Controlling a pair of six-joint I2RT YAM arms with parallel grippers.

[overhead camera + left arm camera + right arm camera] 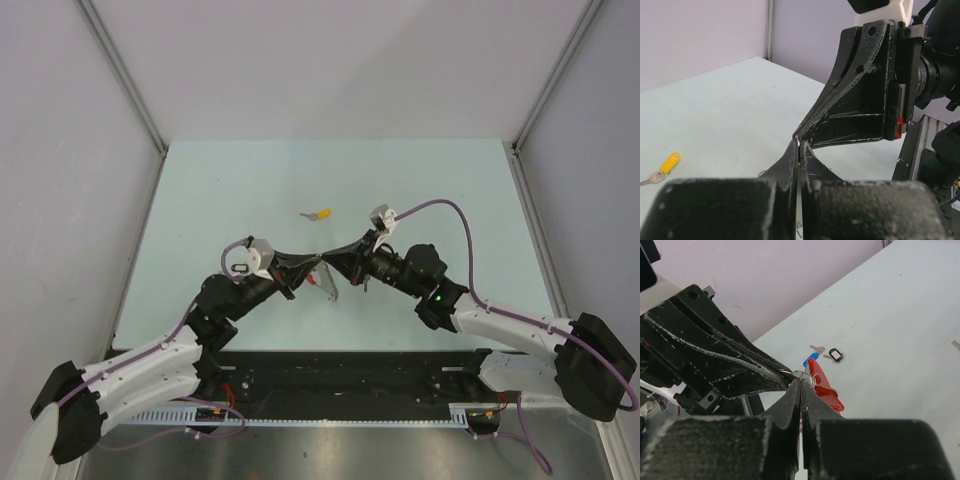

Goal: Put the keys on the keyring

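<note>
Visitor: Where is the keyring?

Me: Between my two arms, over the middle of the desk (230,190). The keyring (801,374) shows as a thin loop of silvery wire right where my tips meet. Its red tag (824,386) is just past them. The tag hangs free above the desk.

Visitor: And your tools?

Me: My left tool (798,147) has its fingers pressed together on a sliver of that wire. My right tool (800,386) is also together, tip to tip with the left one. Its own fingers cover the spot, so I cannot tell whether it bites the wire or only touches it.

Visitor: The keys?

Me: The yellow key (669,164) lies alone on the desk, well apart from the ring, and its blade runs off the edge of the left wrist view. A blue key (811,359) sits just beside the wire, above the tag. I cannot make out whether it is threaded on or lies on the desk behind. Farther off, a silver key (816,348) and a small black tag (835,355) lie side by side.

Visitor: And from above?

Me: Little shows. The tools hide the wire, and only the red tag and a silvery piece peep out below them.
</note>
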